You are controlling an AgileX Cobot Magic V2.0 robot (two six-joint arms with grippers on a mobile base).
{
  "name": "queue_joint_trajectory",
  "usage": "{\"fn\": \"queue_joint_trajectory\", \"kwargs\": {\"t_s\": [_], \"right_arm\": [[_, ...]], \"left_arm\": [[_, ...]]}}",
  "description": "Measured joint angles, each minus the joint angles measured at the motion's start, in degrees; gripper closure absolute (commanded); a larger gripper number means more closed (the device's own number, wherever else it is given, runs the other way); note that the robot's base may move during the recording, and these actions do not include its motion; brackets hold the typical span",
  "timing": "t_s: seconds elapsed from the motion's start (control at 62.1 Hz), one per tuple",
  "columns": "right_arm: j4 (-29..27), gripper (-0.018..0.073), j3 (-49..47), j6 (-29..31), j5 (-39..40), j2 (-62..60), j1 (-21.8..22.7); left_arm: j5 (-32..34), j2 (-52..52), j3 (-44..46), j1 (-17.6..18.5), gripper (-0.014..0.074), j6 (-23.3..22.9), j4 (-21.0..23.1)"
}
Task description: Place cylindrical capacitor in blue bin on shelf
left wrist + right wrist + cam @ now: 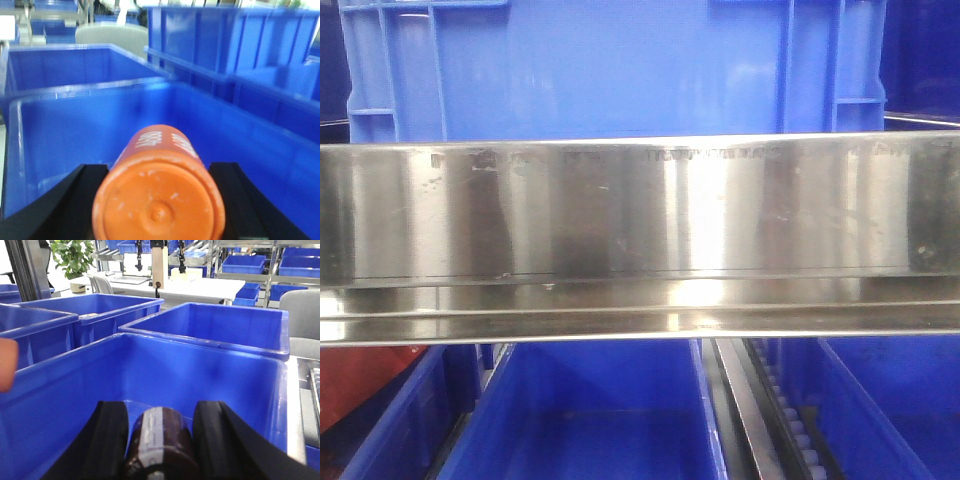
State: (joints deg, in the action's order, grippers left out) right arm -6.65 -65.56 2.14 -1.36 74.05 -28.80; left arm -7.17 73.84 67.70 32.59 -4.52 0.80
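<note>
The left gripper (pixel 159 200) has its black fingers (pixel 75 200) closed on an orange capacitor (pixel 159 195), a cylinder with white printing on its side and a round, scuffed end face turned toward the left wrist camera. The capacitor is held above the open inside of a blue bin (pixel 75 130), whose far rim runs just behind the cylinder's far end. More blue bins stand behind and to the right of that bin.

The right gripper (pixel 159 445) has its fingers (pixel 112 440) clamped on a dark brown capacitor (pixel 159 442) with a pale band around it. It hangs over the inside of the same blue bin (pixel 200 375), and a second open bin (pixel 225 327) sits just beyond that bin's far rim.

From the front view, the shelf (pixel 640 210) shows as a broad, shiny steel rail with scuff marks. A blue crate (pixel 610 65) rests just above the rail, and open blue bins (pixel 600 410) lie below it.
</note>
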Motion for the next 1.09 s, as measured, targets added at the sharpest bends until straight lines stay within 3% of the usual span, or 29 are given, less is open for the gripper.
{"fn": "queue_joint_trajectory", "kwargs": {"t_s": [0.097,0.161,0.241,0.306,0.419,0.483,0.692,0.918,1.095], "right_arm": [[0.00,0.0209,0.00,0.00,0.00,0.00,0.00],[0.00,0.0078,0.00,0.00,0.00,0.00,0.00],[0.00,0.0003,-0.13,0.00,0.03,0.00,0.00],[0.00,0.0003,-0.13,0.00,0.03,0.00,0.00],[0.00,0.0062,-0.13,0.00,0.03,0.00,0.00],[0.00,0.0164,-0.13,0.00,-0.11,-0.33,0.00],[0.00,0.0732,-0.13,0.00,-2.17,-2.99,0.00],[-0.14,0.0724,0.45,0.00,-2.90,-6.47,0.00],[-0.14,0.0724,8.08,0.00,-1.82,-14.26,0.00]], "left_arm": [[0.19,0.05,0.00,0.00,0.0166,0.00,0.00],[0.41,0.05,0.13,0.00,0.0086,0.00,0.00],[0.54,0.05,0.13,0.00,0.0026,0.00,0.00],[0.54,0.05,0.13,0.00,0.0015,0.00,0.00],[0.54,0.05,0.13,0.00,0.0039,0.00,0.00],[0.54,-0.20,0.13,0.00,0.0126,0.00,0.09],[-0.18,-3.09,0.23,0.00,0.0700,0.00,0.09],[-2.83,-6.31,0.00,-0.12,0.0707,0.00,0.09],[-3.63,-14.22,-6.57,-0.22,0.0707,0.00,0.13]]}}
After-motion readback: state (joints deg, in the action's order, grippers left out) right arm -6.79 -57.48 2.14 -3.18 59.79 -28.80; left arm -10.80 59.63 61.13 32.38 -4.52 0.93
